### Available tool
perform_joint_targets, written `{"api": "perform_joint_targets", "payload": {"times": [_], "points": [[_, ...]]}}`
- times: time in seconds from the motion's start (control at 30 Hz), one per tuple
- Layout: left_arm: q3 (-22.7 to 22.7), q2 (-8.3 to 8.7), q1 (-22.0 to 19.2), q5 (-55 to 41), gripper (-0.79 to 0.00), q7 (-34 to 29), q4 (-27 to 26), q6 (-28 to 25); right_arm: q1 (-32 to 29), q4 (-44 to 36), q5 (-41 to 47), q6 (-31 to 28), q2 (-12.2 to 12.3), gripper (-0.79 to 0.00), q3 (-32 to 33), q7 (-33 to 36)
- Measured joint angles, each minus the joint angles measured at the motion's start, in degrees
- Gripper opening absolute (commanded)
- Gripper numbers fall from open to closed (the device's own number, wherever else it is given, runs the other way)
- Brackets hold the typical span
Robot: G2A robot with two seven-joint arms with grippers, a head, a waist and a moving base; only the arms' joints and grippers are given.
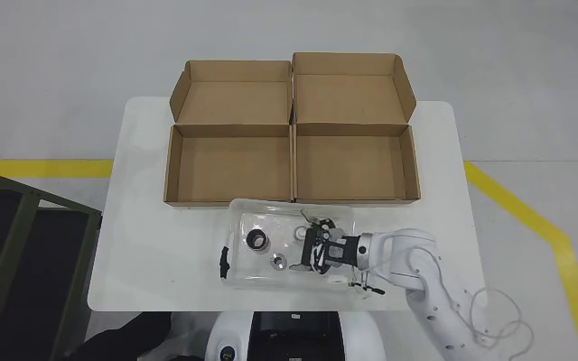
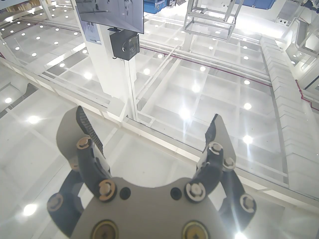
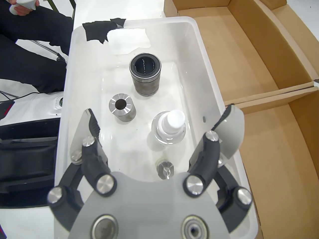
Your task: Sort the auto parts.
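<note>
A clear plastic bin (image 1: pixel 237 209) at the table's front holds the parts. Standing in it are a black cylindrical bearing (image 3: pixel 145 74) (image 1: pixel 259 241), a shorter steel bushing (image 3: pixel 122 106) (image 1: pixel 279 263), a clear part with a white cap (image 3: pixel 169 128) and a small metal piece (image 3: pixel 165 169). My right gripper (image 3: pixel 160 115) (image 1: pixel 312 253) hangs open over the bin's right half, its fingers on either side of the white-capped part, holding nothing. My left gripper (image 2: pixel 147 114) is open and empty, facing a ceiling.
Two open cardboard boxes (image 1: pixel 230 167) (image 1: pixel 352 167) sit side by side just behind the bin, with nothing in them; both run beside the bin (image 3: pixel 231 50) (image 3: pixel 286 150). Black tape (image 3: pixel 99 29) sticks on the bin's left end. A green rack (image 1: pixel 36 262) stands left of the table.
</note>
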Motion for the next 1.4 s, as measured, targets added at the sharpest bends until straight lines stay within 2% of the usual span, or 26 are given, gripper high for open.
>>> {"api": "perform_joint_targets", "payload": {"times": [0.13,0.43,0.63,0.7,0.77,0.8,1.17,1.4], "points": [[0.00,0.00,0.00,0.00,0.000,0.00,0.00,0.00,0.94,1.23,-0.29,0.25,0.18,-0.246,-0.23,-0.02],[0.00,0.00,0.00,0.00,0.000,0.00,0.00,0.00,2.47,3.80,-2.05,1.69,0.47,-0.416,-1.25,-0.93],[0.00,0.00,0.00,0.00,0.000,0.00,0.00,0.00,2.63,4.60,-2.88,2.48,0.72,-0.465,-1.52,-2.26],[0.00,0.00,0.00,0.00,0.000,0.00,0.00,0.00,2.59,4.62,-3.15,2.60,0.81,-0.542,-1.64,-2.59],[0.00,0.00,0.00,0.00,0.000,0.00,0.00,0.00,2.47,4.35,-3.35,2.67,0.92,-0.686,-1.70,-3.08],[0.00,0.00,0.00,0.00,0.000,0.00,0.00,0.00,2.38,4.10,-3.39,2.64,0.97,-0.785,-1.67,-3.31],[0.00,0.00,0.00,0.00,0.000,0.00,0.00,0.00,0.11,-1.56,-2.74,1.72,1.96,-0.785,0.23,-5.57],[0.00,0.00,0.00,0.00,0.000,0.00,0.00,0.00,-0.88,-6.24,1.69,-0.59,2.63,-0.785,2.42,-7.34]]}}
